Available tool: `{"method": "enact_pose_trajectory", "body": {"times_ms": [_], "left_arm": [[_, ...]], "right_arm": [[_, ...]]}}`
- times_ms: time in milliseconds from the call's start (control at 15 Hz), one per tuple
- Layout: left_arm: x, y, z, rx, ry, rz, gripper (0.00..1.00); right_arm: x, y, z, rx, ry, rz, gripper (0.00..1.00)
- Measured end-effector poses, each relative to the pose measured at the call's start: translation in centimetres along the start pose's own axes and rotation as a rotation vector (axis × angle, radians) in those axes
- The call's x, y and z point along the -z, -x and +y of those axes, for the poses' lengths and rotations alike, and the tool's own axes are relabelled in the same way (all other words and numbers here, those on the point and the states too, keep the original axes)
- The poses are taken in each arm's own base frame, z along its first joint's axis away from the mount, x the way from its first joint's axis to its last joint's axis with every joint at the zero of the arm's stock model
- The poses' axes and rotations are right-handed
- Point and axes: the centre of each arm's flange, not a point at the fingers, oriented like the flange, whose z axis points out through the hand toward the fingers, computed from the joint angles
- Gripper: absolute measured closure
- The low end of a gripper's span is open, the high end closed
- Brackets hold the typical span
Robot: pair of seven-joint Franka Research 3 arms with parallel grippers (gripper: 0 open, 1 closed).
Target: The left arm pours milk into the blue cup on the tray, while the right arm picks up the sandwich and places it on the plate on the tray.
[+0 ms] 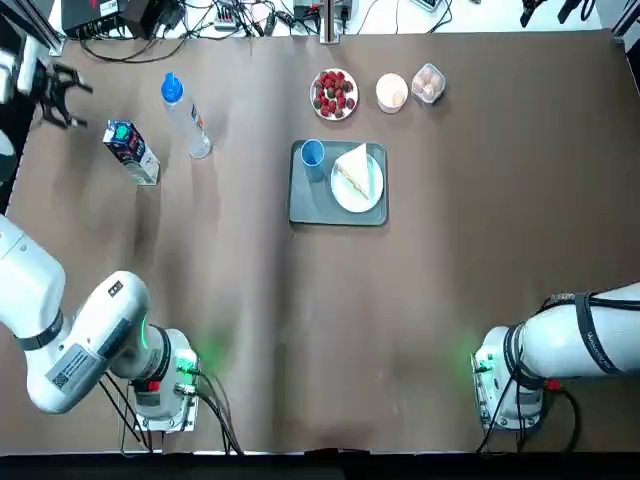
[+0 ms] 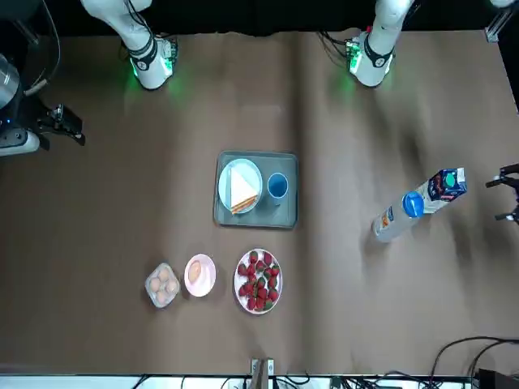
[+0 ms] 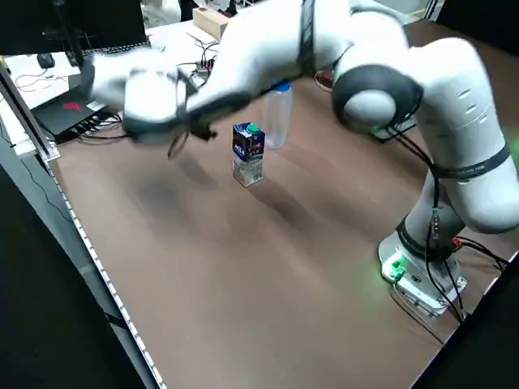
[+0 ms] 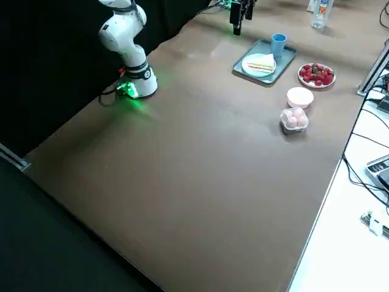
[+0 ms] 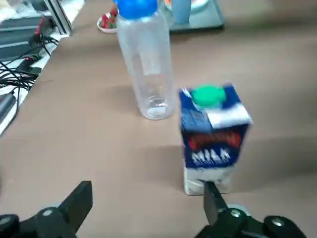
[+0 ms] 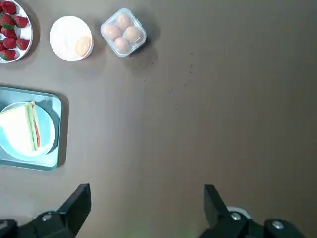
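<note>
The milk carton stands upright near the table's left edge, its green cap on, just beside a clear bottle with a blue lid. The left gripper is near the carton, out toward that same edge, its fingers spread apart with nothing between them. On the tray, which lies toward the far edge of the table, the blue cup stands in the far left corner; the plate sits on the right half with the sandwich on it. Beyond the tray, toward the table's far edge, are a dish of strawberries, a white bowl holding what looks like an egg, though the view is poor, and a clear box of eggs to the right of the bowl. The right gripper hangs over the table to the right of the tray, its fingers open and holding nothing.
</note>
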Motion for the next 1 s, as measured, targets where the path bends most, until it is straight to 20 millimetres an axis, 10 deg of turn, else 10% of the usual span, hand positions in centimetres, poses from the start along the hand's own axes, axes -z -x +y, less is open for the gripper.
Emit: {"method": "enact_pose_trajectory", "body": {"times_ms": [200, 533, 1000], "left_arm": [[-0.4, -10.3, -5.7, -0.018, 0.077, -0.234, 0.01], [-7.7, -18.9, -11.9, 0.042, 0.091, -0.389, 0.01], [-12.1, -30.8, -14.1, 0.492, -0.03, -0.563, 0.01]], "right_arm": [[0.0, 0.0, 0.0, 0.0, 0.0, 0.001, 0.0], [0.0, 0.0, 0.1, -0.001, 0.0, 0.002, 0.0], [0.1, -0.1, 0.1, -0.002, 0.0, 0.007, 0.0]]}}
